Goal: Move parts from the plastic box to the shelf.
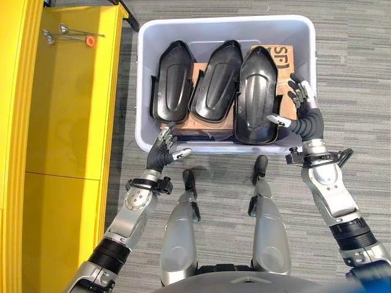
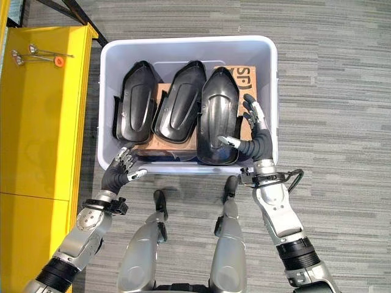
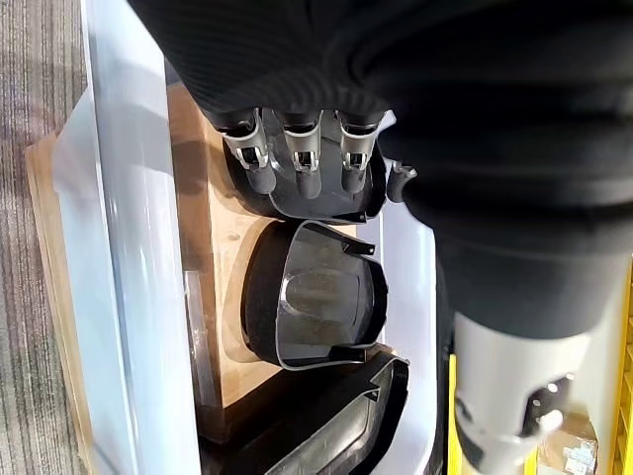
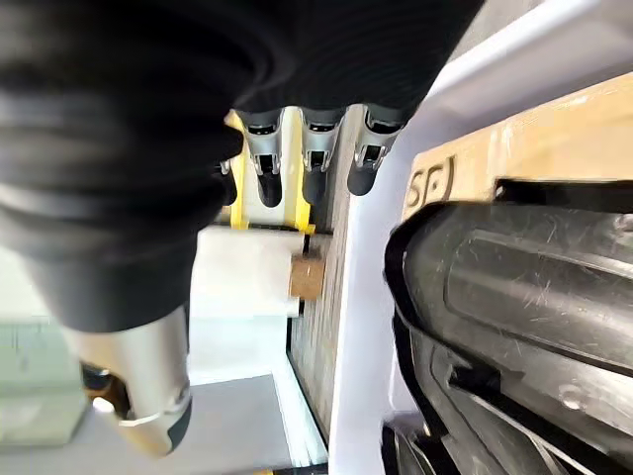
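Two hands, both with relaxed fingers holding nothing: left hand [image 1: 164,151] at box's [image 1: 146,85] 7 o'clock rim, right hand [image 1: 303,110] at 4 o'clock, flanking the box's near side, likely for two-handed lift. Three parts lie inside; yellow shelf [image 1: 67,122] at 9 o'clock.

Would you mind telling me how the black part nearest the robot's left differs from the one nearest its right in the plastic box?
The leftmost black part lies beside the yellow shelf's side of the plastic box; the rightmost black part lies by the right hand. The rightmost reaches closer to the box's near wall and looks larger. The open right hand flanks the rightmost; the open left hand sits below the leftmost, at the box's near rim. Both are glossy, elongated shells resting on cardboard.
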{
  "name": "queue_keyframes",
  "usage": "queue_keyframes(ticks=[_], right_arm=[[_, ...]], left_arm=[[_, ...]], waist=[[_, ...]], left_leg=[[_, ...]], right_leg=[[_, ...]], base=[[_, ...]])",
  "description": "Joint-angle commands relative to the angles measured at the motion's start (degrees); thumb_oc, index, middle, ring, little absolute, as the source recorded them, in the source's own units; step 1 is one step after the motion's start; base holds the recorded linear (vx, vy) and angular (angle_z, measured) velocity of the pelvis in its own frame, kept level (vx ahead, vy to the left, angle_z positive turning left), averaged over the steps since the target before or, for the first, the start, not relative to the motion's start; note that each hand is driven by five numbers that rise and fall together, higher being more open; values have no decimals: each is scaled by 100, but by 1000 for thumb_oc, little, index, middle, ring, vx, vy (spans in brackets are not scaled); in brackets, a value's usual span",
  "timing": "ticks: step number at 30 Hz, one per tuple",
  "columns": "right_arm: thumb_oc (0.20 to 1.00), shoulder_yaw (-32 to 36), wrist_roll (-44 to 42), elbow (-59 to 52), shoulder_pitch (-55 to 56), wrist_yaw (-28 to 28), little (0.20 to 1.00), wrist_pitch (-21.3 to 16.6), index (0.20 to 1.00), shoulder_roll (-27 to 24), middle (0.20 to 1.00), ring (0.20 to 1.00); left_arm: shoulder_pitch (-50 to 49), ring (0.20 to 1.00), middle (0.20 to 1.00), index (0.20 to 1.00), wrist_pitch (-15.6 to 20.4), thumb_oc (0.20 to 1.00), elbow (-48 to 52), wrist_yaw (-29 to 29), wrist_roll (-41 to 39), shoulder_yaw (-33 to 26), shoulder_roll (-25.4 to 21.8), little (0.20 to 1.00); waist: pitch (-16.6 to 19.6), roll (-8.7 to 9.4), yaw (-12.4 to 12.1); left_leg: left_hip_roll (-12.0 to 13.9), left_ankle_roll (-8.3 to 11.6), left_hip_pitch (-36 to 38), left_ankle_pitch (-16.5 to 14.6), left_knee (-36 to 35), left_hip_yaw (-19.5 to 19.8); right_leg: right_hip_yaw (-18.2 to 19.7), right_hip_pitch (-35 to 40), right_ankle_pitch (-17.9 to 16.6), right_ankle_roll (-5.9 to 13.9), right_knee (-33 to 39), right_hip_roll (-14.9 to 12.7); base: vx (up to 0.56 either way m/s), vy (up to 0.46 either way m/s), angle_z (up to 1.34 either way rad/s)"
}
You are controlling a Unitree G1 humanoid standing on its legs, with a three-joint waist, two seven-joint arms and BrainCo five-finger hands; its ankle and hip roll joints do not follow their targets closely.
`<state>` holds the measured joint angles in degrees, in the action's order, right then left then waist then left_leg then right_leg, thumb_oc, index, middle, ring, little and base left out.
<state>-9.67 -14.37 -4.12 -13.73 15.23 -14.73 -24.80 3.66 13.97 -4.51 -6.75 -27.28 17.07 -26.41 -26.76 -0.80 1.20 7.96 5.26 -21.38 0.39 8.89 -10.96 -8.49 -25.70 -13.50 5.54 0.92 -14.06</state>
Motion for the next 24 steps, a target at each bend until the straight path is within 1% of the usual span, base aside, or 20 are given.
queue_keyframes(ticks=[1,3,5,10,11,13,16,24], right_arm=[[1000,200,253,-214,-121,469,1000,-411,1000,-6,1000,1000],[1000,228,539,20,-243,817,1000,-373,1000,82,1000,1000],[1000,263,617,248,-326,979,1000,-344,1000,141,1000,1000],[1000,333,936,1158,-661,1527,1000,-133,1000,221,1000,1000],[1000,332,936,1163,-665,1529,1000,-136,1000,221,1000,1000],[1000,274,1100,1539,-838,1670,1000,-24,1000,205,1000,1000],[1000,199,1229,1824,-1003,1750,1000,82,1000,185,1000,1000],[1000,6,1320,2491,-1244,1771,1000,240,1000,198,1000,1000]], left_arm=[[-312,1000,1000,1000,288,1000,468,-101,204,-92,-231,1000],[-281,1000,1000,1000,330,1000,482,-180,202,-55,-220,1000],[-273,1000,1000,1000,356,1000,499,-209,187,-26,-224,1000],[-212,1000,1000,1000,373,1000,463,-271,188,90,-244,1000],[-211,1000,1000,1000,374,1000,463,-271,188,90,-244,1000],[-191,1000,1000,1000,401,1000,459,-286,173,132,-274,1000],[-189,1000,1000,1000,413,1000,471,-294,168,164,-295,1000],[-163,1000,1000,1000,426,1000,413,-327,167,241,-337,1000]], waist=[[256,-29,-25],[254,-72,-38],[248,-92,-44],[237,-180,-98],[236,-179,-98],[218,-214,-123],[201,-243,-145],[159,-271,-181]], left_leg=[[169,5,-397,82,179,366],[169,3,-403,86,188,366],[164,2,-398,88,182,371],[158,-5,-484,76,253,405],[158,-5,-486,76,254,405],[153,-6,-520,76,274,411],[147,-7,-557,77,302,408],[145,-13,-643,68,362,434]], right_leg=[[184,234,928,397,-1029,-398],[179,244,932,399,-1032,-401],[171,254,932,398,-1034,-407],[162,188,940,389,-1094,-416],[162,187,940,389,-1094,-416],[168,166,947,389,-1111,-412],[164,143,944,386,-1126,-413],[160,74,941,374,-1181,-421]], base=[[-3,1,-6],[-2,1,-2],[0,0,0],[0,0,0],[0,0,0],[0,0,0],[0,0,0],[0,0,0]])
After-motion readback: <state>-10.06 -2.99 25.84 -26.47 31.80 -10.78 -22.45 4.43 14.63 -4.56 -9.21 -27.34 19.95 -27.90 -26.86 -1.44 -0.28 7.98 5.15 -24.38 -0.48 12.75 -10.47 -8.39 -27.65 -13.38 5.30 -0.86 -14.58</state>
